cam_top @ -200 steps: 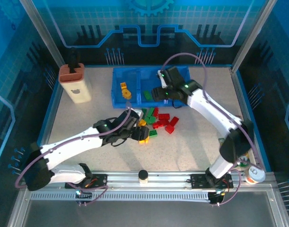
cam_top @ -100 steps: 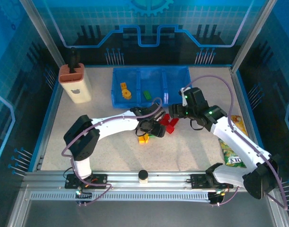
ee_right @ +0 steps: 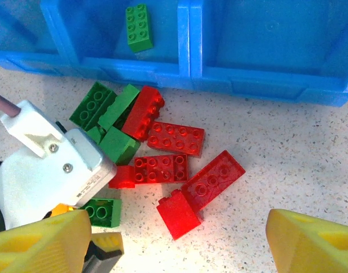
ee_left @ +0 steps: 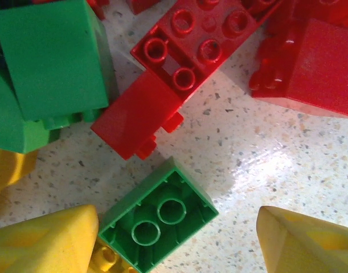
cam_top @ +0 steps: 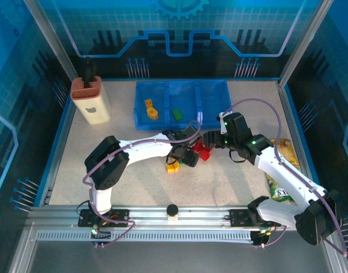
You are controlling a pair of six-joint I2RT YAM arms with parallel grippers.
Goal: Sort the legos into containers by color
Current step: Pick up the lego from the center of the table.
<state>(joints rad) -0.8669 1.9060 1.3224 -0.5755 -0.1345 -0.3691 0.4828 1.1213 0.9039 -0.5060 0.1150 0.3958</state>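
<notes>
Work surface: speckled, glossy stone-pattern table (cam_top: 134, 187).

Container: a shallow blue moulded-plastic bin (cam_top: 213, 105) lies at the far side, with smooth walls and three rectangular compartments. The left one holds yellow-orange bricks (cam_top: 151, 108), the middle a green eight-stud brick (ee_right: 138, 27); the right shows bare floor.

Left gripper (ee_left: 176, 239): low over the loose pile, wedge-shaped yellow fingertips spread wide and clamping nothing. A green brick (ee_left: 159, 224), hollow side up with two round tubes, lies between them against the left tip.

Right gripper (ee_right: 174, 239): jaws set wide apart, empty, above bare table just before the pile.

Legos: the unsorted pile (ee_right: 168, 139) of glossy studded red and green blocks lies on the table just in front of the bin wall.
</notes>
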